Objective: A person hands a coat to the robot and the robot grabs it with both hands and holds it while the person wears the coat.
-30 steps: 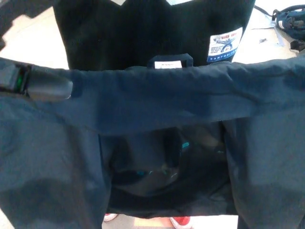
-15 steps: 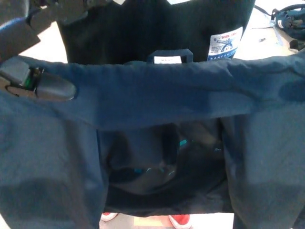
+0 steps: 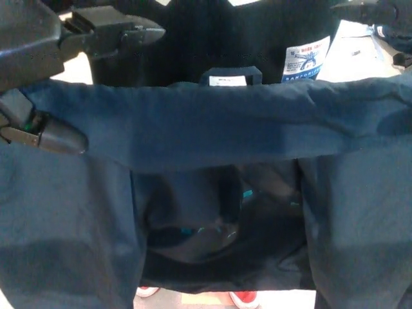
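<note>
The left hand [image 3: 51, 64] has lowered, fingers open on the navy coat [image 3: 212, 125]; right hand's fingers cannot be told; label [image 3: 306, 61] unreadable

Coat [image 3: 219, 125]: dark navy, thin fabric, spread wide in front of me and filling most of the view. Its collar edge runs as a broad horizontal band across the middle. A hanging loop and small white label [image 3: 228, 80] sit just above it. Below, the lining gapes open between two hanging panels.

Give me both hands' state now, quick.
Left hand: open on the navy coat.
Right hand: barely in view; cannot tell.
</note>
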Tool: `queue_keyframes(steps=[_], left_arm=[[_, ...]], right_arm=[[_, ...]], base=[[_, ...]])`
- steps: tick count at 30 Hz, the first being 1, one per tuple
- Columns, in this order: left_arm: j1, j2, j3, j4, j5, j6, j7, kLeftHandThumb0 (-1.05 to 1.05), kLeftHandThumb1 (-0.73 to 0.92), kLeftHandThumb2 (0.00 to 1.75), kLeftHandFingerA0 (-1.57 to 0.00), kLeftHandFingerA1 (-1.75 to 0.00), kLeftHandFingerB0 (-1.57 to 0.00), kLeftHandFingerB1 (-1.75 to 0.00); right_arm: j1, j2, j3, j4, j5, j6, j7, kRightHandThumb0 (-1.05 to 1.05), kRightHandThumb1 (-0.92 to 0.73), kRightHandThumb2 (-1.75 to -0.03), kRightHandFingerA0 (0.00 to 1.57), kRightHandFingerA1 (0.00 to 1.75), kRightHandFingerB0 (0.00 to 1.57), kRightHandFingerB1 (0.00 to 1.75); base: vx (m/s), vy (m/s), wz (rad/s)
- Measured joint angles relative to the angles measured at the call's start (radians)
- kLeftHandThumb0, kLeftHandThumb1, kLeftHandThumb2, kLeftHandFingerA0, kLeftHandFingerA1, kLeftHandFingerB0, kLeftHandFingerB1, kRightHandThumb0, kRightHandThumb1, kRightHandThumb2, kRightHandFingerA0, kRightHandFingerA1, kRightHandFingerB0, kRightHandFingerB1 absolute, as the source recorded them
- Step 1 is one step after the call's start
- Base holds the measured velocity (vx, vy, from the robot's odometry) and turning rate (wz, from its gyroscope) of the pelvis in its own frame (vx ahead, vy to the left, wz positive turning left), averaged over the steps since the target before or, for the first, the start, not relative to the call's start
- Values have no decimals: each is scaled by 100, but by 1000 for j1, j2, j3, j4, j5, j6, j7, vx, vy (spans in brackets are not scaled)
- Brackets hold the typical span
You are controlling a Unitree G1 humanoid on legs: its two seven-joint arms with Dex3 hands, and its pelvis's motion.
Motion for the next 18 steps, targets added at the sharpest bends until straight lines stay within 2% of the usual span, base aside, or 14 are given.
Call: queue_keyframes(steps=[1,3,4,5,7,8,9,10,11,12,14,16,17,18], left_arm=[[-4,0,-4,1,0,4,-7,-89,67,60,-12,-28,-5,-23],[-23,0,-22,5,-2,23,-44,-90,68,61,-10,-28,-6,-24],[-28,0,-26,7,-2,29,-56,-90,67,61,-9,-28,-5,-24],[-29,0,-27,7,-2,30,-59,-87,54,95,-3,-36,-10,-19],[-52,0,-47,15,-3,53,-100,-87,54,95,-3,-36,-10,-19],[-55,0,-50,16,-3,56,-105,-93,55,88,-9,-38,-6,-27],[-68,0,-62,19,-3,69,-127,-39,22,90,-1,-47,0,-47],[-75,-1,-70,21,-3,78,-141,-39,22,90,-1,-47,0,-47],[-83,-1,-76,22,-2,85,-153,-92,56,92,-26,-46,-4,-25],[-88,-1,-80,24,-2,90,-161,-90,66,61,-68,-77,-16,-27],[-104,-2,-96,28,-1,107,-187,-98,59,91,-73,-73,-16,-37],[-116,-3,-110,31,-1,124,-213,-94,54,72,-73,-64,-17,-32],[-125,-4,-120,33,-1,138,-233,-90,67,61,-34,-37,-25,-29],[-130,-5,-125,35,-1,144,-243,-99,60,97,-35,-45,-18,-33]], right_arm=[[-10,3,10,6,-2,4,8,-93,-73,-62,20,35,0,21],[-70,16,64,39,-16,27,52,-90,-73,-62,20,35,1,21],[-89,22,81,51,-20,35,67,-89,-58,-96,15,46,2,20],[-93,23,84,54,-20,36,70,-89,-61,-97,22,48,7,30],[-163,51,148,104,-36,59,122,-89,-61,-97,22,48,7,30],[-172,54,156,111,-38,62,128,-88,-77,-64,34,38,21,29],[-208,69,189,141,-48,73,158,-88,-79,-65,48,40,36,34],[-229,80,209,159,-54,80,177,-88,-79,-65,48,40,36,34],[-248,89,228,177,-58,85,194,-76,-58,-104,55,60,22,42],[-260,95,239,188,-61,87,205,-88,-81,-65,67,44,58,39],[-301,113,278,225,-70,95,242,-89,-82,-66,69,45,58,39],[-331,128,311,255,-79,103,277,-89,-83,-66,66,45,56,39],[-351,137,335,275,-86,109,306,-89,-83,-66,64,46,54,39],[-361,141,348,285,-91,112,320,-89,-67,-103,67,60,49,51]], base=[[0,0,0],[0,0,0],[0,0,0],[0,0,0],[0,0,0],[0,0,0],[0,0,0],[0,0,0],[0,0,0],[0,0,0],[0,0,0],[0,0,0],[0,0,0],[0,0,0]])
